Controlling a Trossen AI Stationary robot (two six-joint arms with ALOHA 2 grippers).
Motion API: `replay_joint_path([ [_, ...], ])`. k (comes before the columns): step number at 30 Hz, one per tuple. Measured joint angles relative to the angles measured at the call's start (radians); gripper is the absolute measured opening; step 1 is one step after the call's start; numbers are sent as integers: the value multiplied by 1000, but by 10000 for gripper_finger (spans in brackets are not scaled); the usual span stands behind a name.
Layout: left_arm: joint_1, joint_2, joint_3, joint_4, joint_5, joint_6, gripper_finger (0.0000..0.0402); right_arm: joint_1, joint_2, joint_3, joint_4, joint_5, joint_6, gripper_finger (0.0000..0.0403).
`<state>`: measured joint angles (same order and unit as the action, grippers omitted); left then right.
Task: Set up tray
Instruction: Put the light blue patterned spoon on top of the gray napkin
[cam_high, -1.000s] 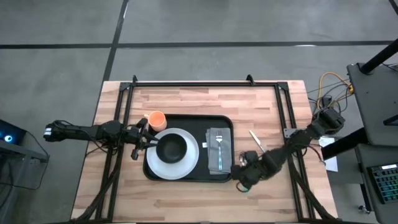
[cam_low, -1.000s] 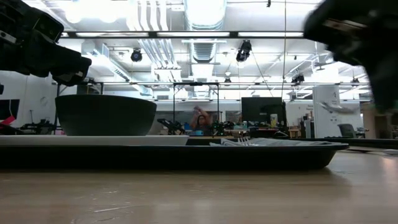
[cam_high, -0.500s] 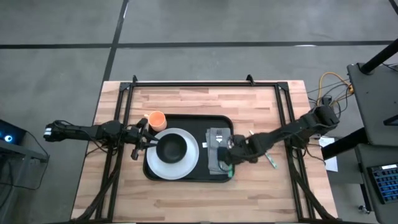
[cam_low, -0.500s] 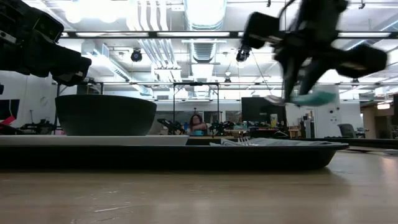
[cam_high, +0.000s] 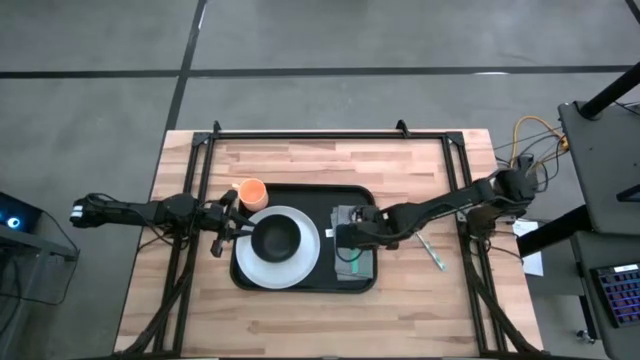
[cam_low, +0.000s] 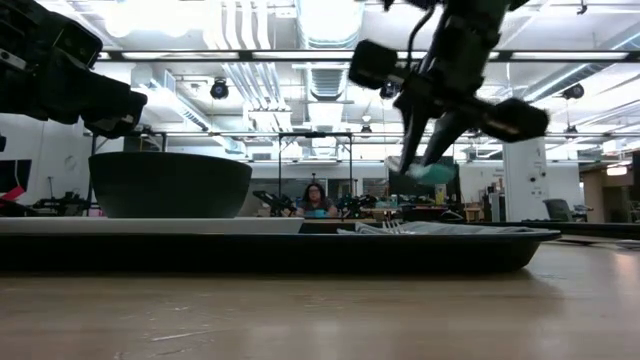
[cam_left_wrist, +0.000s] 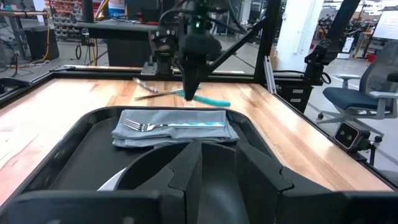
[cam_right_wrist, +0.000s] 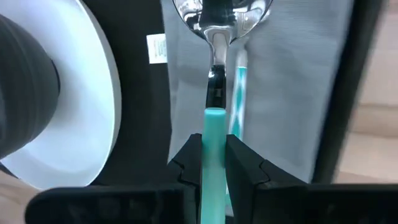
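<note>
Tray (cam_high: 304, 283): flat, black, rectangular, rounded corners, low raised rim.

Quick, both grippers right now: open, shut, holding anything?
Left gripper: part open over the black bowl's rim, holding nothing.
Right gripper: shut on a teal-handled spoon, over the napkin.

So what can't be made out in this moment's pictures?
- High view: the teal-handled metal spoon is hidden under the right tool.
- Low view: the large black rectangular tray floor is hidden by its rim.
- High view: whether the left tool touches the small black bowl is too small to tell.
</note>
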<state>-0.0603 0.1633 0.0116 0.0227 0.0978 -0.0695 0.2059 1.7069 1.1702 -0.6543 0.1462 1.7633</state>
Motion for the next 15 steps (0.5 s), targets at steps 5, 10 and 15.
replay_joint_path([
  [5,0,1,0,0,0,0,80,-21,62,48,40,-9,-69,30],
  [10,0,1,0,0,0,0,80,-48,114,81,33,-45,-114,30],
  [15,0,1,0,0,0,0,80,-62,149,102,35,-51,-140,30],
])
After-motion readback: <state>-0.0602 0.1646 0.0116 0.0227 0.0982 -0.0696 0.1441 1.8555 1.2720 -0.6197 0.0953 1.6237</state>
